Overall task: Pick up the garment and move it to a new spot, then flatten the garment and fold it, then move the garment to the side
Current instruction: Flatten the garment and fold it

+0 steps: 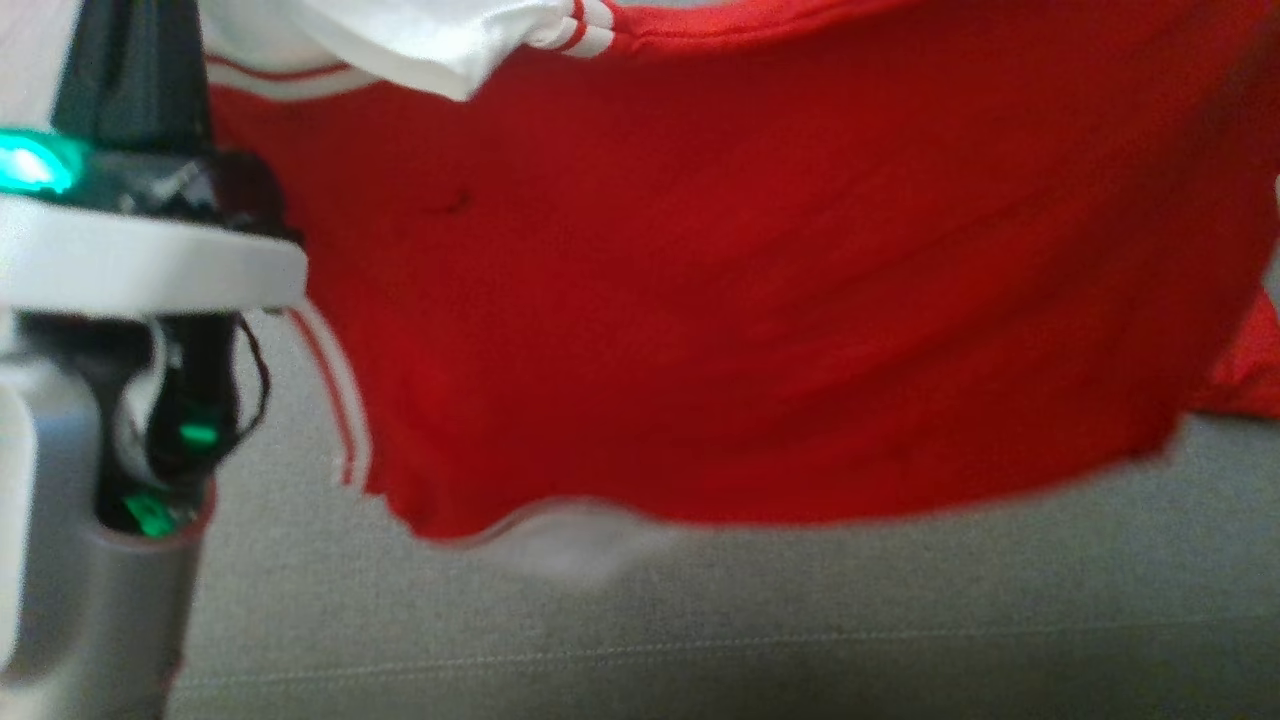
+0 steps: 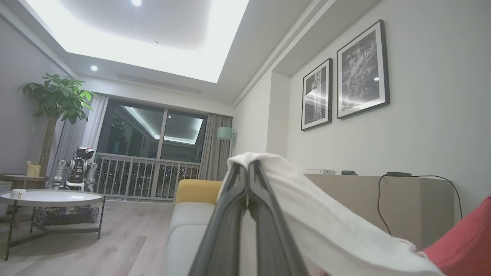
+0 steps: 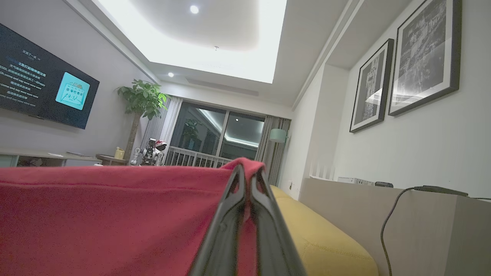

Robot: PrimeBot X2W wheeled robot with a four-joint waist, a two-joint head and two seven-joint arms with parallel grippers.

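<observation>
Head view tells me I'm mid-carry: left gripper [image 2: 248, 172] and right gripper [image 3: 248, 174] each clamp the garment [image 1: 740, 300] aloft over the sofa [image 1: 700, 640]; placing, flattening, folding and moving aside remain.

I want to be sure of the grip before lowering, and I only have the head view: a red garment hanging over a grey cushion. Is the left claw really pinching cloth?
Observer: Yes. In its wrist view the left claw is shut on a white part of the garment, which drapes over its tips.
Operator: And the right claw?
Observer: Shut on a red edge, bunched over its tips.
Operator: What lies beyond it?
Observer: A yellow cushion.
</observation>
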